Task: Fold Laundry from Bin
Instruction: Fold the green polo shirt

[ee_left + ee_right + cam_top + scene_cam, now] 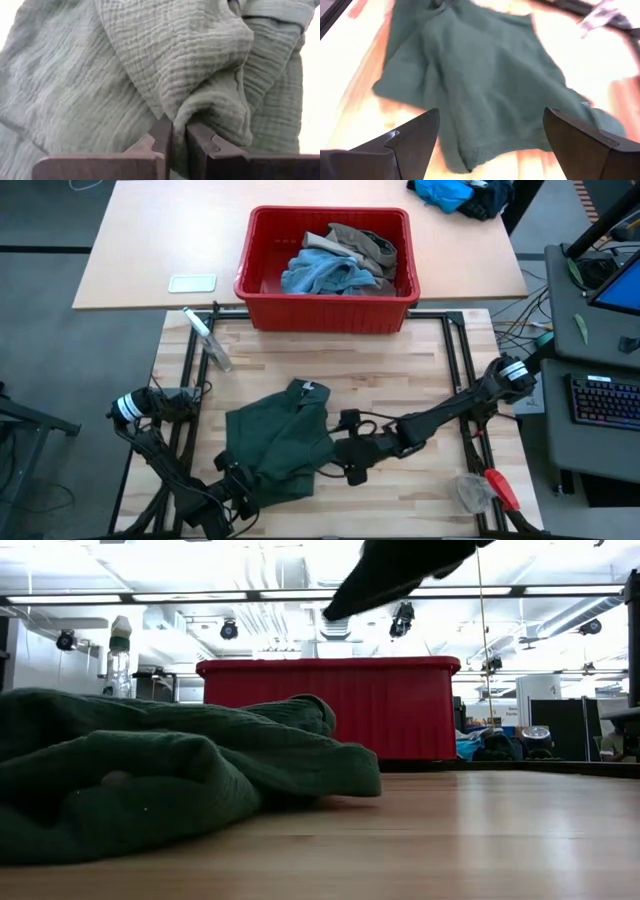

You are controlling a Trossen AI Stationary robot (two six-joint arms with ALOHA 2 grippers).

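Left hand (240, 498), high view: mine, at the near lower edge of the dark green shirt (280, 445), which lies crumpled on the bench (400, 370) between my two arms; right hand (352, 465) sits just beside the shirt's right edge. Red bin (330, 305) stands beyond, at the far edge of the bench, holding the light blue denim trousers (320, 275) and a khaki-taupe piece (365, 242). Low view: shirt (150, 775) heaped in a rumpled mound on the wood, bin (330, 705) upright behind; a dark part of an arm crosses the top, which arm I cannot tell. Left wrist view: fingers (200, 142) pinched shut on a bunched fold of the shirt (150, 65), cloth gathered thick in the nip. Right wrist view: right fingers (415, 135) spread wide above the shirt (470, 85), holding nothing. Step in hand, as I judge it: spreading the shirt flat before the fold. To do it well I should check that my left pinch holds a true edge or corner and not a mid-cloth wad, take the opposite edge with the right hand, then draw the two apart low and evenly so the creases pull out without dragging the garment off the bench.
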